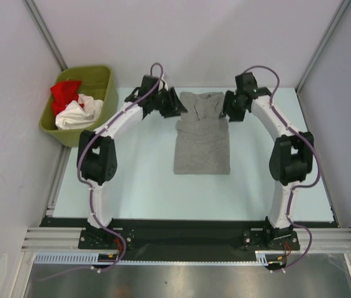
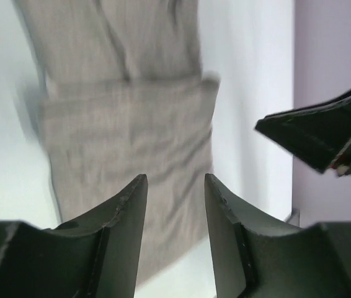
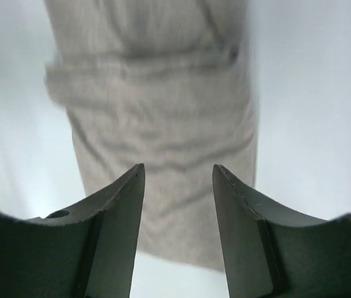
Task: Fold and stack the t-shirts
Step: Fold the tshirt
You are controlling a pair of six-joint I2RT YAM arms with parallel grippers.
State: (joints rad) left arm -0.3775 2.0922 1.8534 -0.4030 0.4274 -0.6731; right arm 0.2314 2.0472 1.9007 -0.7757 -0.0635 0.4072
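The grey t-shirt (image 1: 201,139) lies folded into a long narrow rectangle in the upper middle of the top view, on the pale surface (image 1: 138,180). Its collar end sits between the two arms' heads. The left tool (image 1: 174,104) and the right tool (image 1: 230,105) are at either side of that upper end, but from above their fingertips merge into dark shapes against the cloth, so whether they touch it cannot be told.

The wrist views show more. The left tool (image 2: 174,180) has its fingers apart with nothing between them, and the blurred grey t-shirt (image 2: 126,124) shows through the gap. A black part (image 2: 324,139) juts in at the right edge, cut off by the frame. The right tool (image 3: 178,169) is likewise spread and holds nothing, with the grey t-shirt (image 3: 163,124) beyond it, soft in focus and cut off at the top.

At the upper left of the top view, an olive bin (image 1: 101,77) holds a crumpled red t-shirt (image 1: 66,92) and a white t-shirt (image 1: 79,115), their shapes hard to read.
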